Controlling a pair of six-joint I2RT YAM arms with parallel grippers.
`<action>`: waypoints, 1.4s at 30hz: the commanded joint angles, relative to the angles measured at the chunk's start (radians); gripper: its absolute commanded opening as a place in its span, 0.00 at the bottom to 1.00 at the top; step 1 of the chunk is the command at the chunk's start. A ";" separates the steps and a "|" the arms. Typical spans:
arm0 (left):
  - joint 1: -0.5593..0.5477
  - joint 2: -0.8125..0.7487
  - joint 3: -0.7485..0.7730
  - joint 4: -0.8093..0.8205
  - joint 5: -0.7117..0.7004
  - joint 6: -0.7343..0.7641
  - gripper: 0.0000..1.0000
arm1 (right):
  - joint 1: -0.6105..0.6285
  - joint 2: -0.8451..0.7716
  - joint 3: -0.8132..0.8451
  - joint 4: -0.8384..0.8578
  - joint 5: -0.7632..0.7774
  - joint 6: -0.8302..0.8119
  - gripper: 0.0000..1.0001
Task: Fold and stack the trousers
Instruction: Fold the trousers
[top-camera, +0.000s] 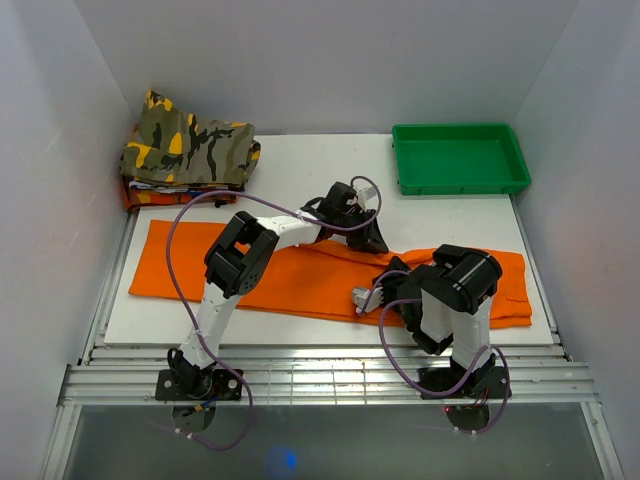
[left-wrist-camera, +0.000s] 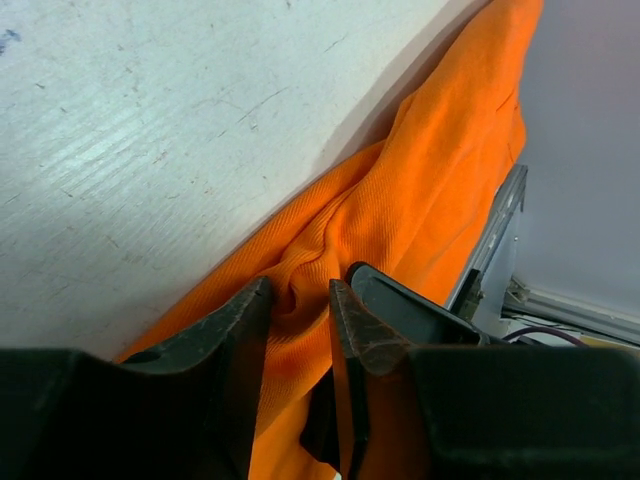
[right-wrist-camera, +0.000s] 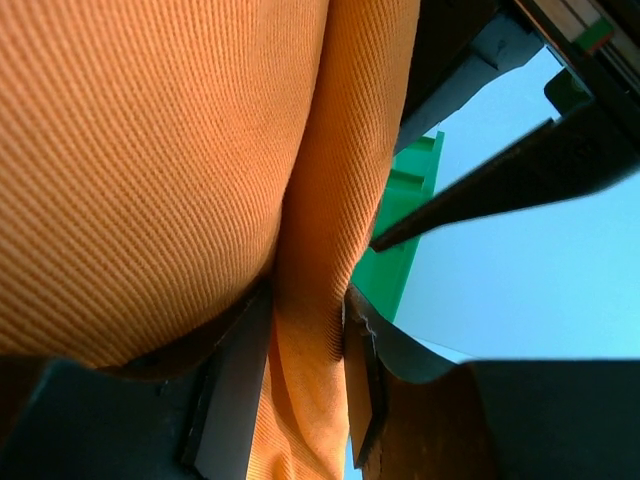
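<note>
The bright-orange trousers (top-camera: 290, 280) lie stretched left to right across the white table board. My left gripper (top-camera: 368, 238) is at their far edge near the middle. In the left wrist view my left gripper (left-wrist-camera: 300, 300) is closing on a bunched fold of the trousers (left-wrist-camera: 420, 200). My right gripper (top-camera: 372, 296) is at the far edge of the trousers, right of centre. In the right wrist view my right gripper (right-wrist-camera: 305, 310) is part open around a fold of the trousers (right-wrist-camera: 150, 150), which fill most of that view.
A folded camouflage garment (top-camera: 190, 145) sits on a stack of clothes at the back left. A green tray (top-camera: 460, 158) stands at the back right and shows in the right wrist view (right-wrist-camera: 400, 215). White walls close in the table on three sides.
</note>
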 joint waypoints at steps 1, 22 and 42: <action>-0.009 -0.041 0.038 -0.057 -0.020 0.009 0.40 | -0.002 0.076 -0.083 0.299 -0.033 0.033 0.43; 0.051 0.029 0.308 -0.050 -0.173 0.187 0.00 | 0.000 0.065 -0.133 0.299 -0.061 0.036 0.74; 0.189 0.113 0.522 0.046 -0.159 0.323 0.95 | 0.001 -0.302 0.081 -0.212 -0.010 0.163 0.71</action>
